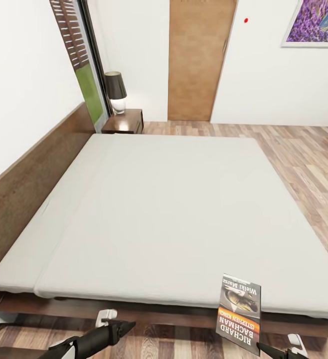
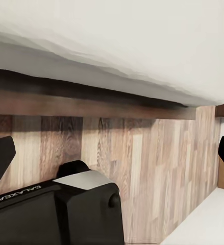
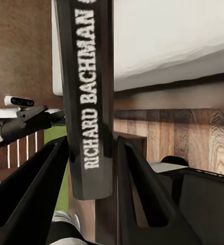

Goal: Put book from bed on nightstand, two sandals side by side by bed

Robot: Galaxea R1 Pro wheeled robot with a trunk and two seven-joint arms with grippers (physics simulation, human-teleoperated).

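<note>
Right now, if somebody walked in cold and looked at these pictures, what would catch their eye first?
Probably the big bed, its pale grey mattress bare across the middle of the head view. Next, the book lettered RICHARD BACHMAN, held upright at the bed's near edge between the right gripper fingers. Further back, a lamp stands on the nightstand in the far corner, beside a wooden door.
</note>
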